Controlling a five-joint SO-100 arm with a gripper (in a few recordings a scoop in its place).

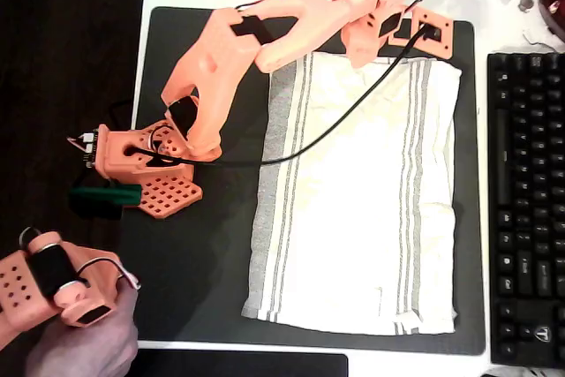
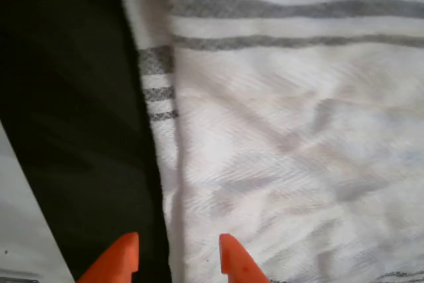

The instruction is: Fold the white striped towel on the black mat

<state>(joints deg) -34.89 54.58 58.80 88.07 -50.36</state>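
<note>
One towel, one mat, towel already folded over, judging by the second layer showing past the upper one's edge. Going left to right in the overhead view: the arm's base [image 1: 141,161] sits on the left side of the black mat [image 1: 203,289], the arm reaches up and across to the mat's far edge, and the white striped towel [image 1: 353,209] lies folded flat over the mat's centre and right half, stripes running along its left and right sides. A black cable [image 1: 327,130] drapes across the towel's upper left part. The keyboard [image 1: 528,209] is just off the mat's right edge.

Your gripper [image 2: 177,256] is at the towel's far edge near the middle of that edge. In the wrist view the fingers are parted to a moderate gap with nothing between them: the left fingertip [image 2: 119,260] hangs over bare mat, the right one over cloth, so the towel's edge runs right between them.

To do the grab well, I'd say:
- Come straight down so one finger slides under the hem and the other lands on top.
- Pinch only the edge layer, close to the edge's middle.
- Lift just enough to clear, then carry toward the near edge, keeping the hem parallel to it.
- Watch the cable; it could drag the cloth.
</note>
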